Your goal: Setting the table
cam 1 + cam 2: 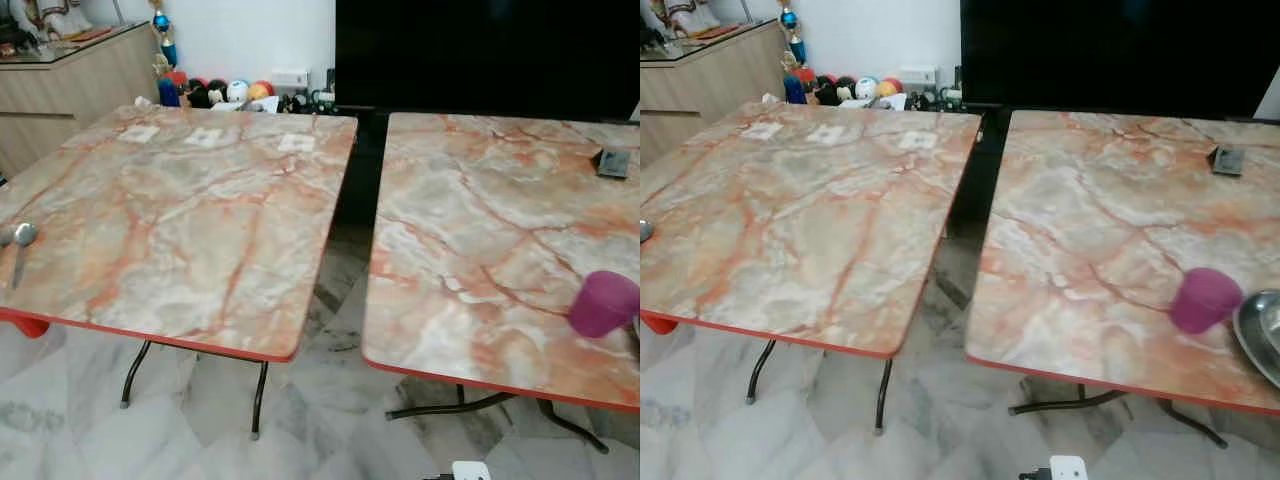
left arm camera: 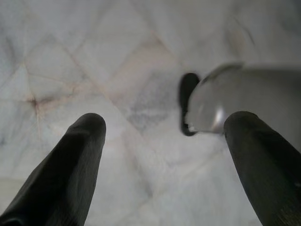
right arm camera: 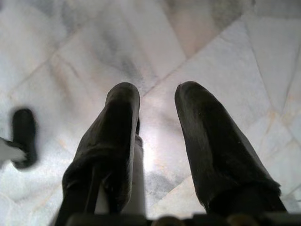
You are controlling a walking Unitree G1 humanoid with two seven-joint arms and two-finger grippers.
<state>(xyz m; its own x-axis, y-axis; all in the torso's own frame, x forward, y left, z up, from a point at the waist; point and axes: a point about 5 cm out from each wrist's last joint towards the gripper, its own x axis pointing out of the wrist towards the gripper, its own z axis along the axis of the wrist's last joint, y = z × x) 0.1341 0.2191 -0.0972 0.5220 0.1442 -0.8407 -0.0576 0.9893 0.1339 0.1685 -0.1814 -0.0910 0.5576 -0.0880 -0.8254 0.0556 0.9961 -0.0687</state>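
floor gap [image 1: 345, 290] between two tables [image 1: 180, 220]

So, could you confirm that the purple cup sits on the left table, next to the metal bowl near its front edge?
Not quite: the purple cup sits on the right table, not the left one. The rest holds: it is next to the metal bowl near that table's front edge, as the right eye view shows.

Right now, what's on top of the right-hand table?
On the right table: a purple cup near the front edge, a metal bowl cut off by the frame, and a small dark object at the back.
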